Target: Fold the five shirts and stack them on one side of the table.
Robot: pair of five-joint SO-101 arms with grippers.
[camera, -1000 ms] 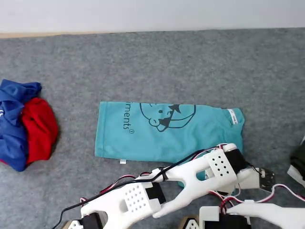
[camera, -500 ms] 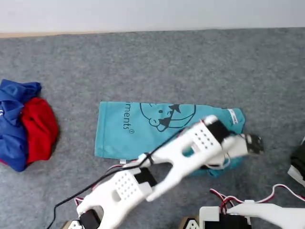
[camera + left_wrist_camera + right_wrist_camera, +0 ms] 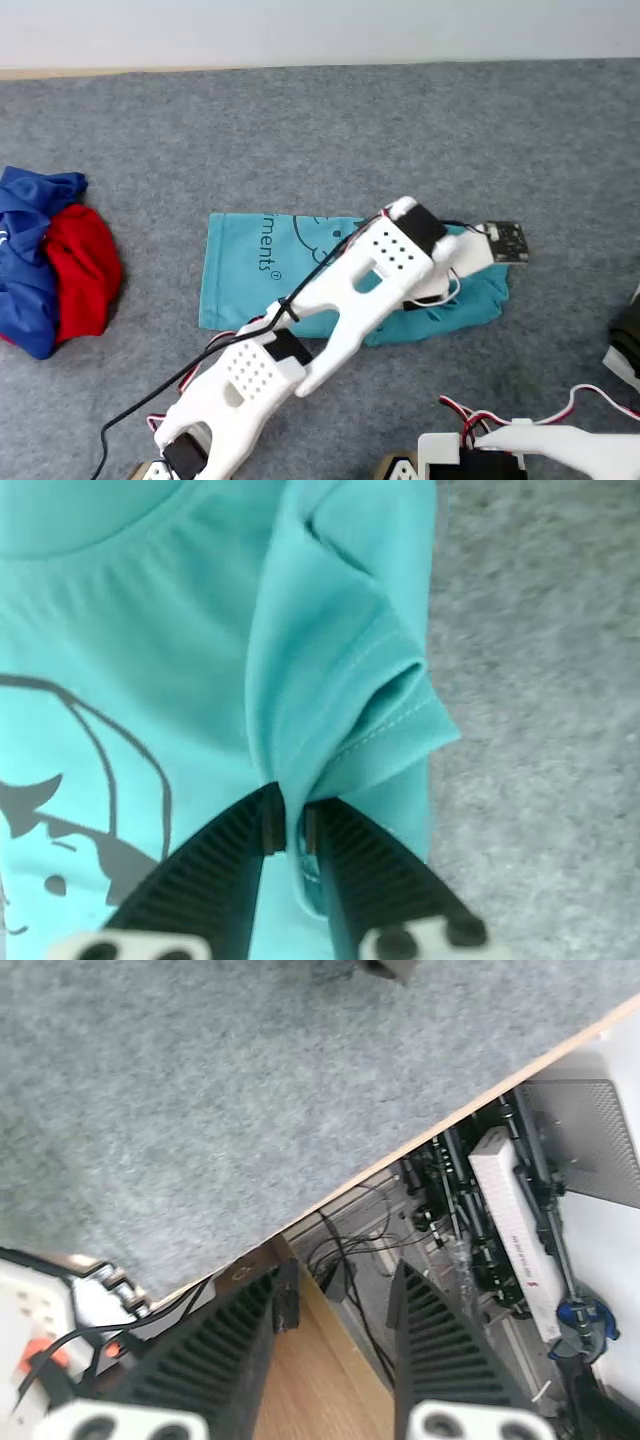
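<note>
Shirt, teal, lies in the middle of the table; in the last second the left jaws, pinching a fold of its cloth, have carried that end from the near side across the body, starting a fold; right jaws hang spread, empty

Lab bench: grey felt table, tangled cables beneath.

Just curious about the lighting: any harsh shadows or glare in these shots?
High view: even light, no glare, a soft shadow under the left arm on the teal shirt. Left wrist view: dim creases in the shirt's pinched fold. Right wrist view: darker below the table edge.
</note>
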